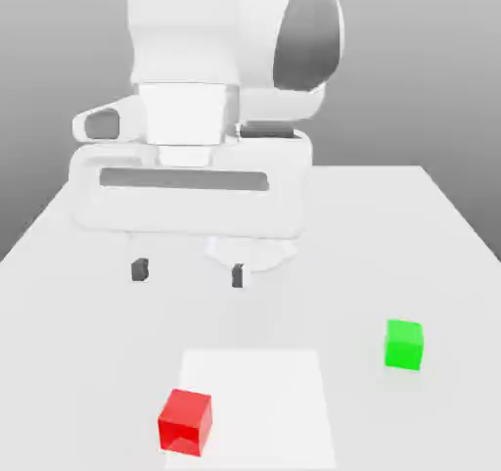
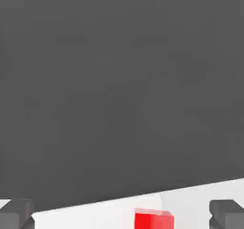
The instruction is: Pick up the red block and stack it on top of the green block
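Exterior view: jaws point(image 1: 189, 273) wide apart, nothing between them, left of centre, above tabletop point(image 1: 357, 263). Red block point(image 1: 186, 422) at lower left of frame, on left part of white patch point(image 1: 259, 400). Green block point(image 1: 404, 345) on tabletop, lower right of frame, apart from red block.

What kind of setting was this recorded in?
Probably a simulated robotics test scene: a plain pale table, a white robot arm over it, and glossy red and green cubes.
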Controlling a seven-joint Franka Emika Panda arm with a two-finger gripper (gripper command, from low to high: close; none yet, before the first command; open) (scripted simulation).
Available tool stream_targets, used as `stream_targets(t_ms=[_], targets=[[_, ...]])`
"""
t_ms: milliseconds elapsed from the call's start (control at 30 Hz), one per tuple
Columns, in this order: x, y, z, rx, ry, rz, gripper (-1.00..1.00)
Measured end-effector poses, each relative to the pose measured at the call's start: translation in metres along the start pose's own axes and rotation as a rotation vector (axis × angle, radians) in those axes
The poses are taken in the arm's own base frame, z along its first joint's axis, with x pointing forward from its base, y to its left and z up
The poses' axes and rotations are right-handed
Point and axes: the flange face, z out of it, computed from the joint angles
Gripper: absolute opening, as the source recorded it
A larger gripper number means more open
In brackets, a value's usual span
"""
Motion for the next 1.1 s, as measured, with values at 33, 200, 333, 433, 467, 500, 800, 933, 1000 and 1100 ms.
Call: stream_targets(t_ms=[33, 200, 333, 433, 467, 500, 800, 933, 1000, 1100], targets=[[-0.001, 0.007, 0.019, -0.024, -0.017, 0.01, 0.0], [-0.014, 0.043, 0.106, -0.136, -0.097, 0.046, 0.0], [-0.02, 0.053, 0.157, -0.15, -0.106, 0.049, 0.0], [-0.022, 0.056, 0.169, -0.151, -0.107, 0.049, -1.0], [-0.022, 0.056, 0.169, -0.151, -0.107, 0.049, -1.0], [-0.022, 0.055, 0.169, -0.151, -0.107, 0.049, -1.0], [-0.031, 0.038, 0.112, -0.143, -0.116, 0.007, -1.0], [-0.123, -0.006, 0.092, -0.109, -0.155, -0.25, -1.0], [-0.178, -0.022, 0.081, -0.096, -0.171, -0.402, -1.0], [-0.25, -0.028, 0.066, -0.083, -0.184, -0.609, -1.0]])
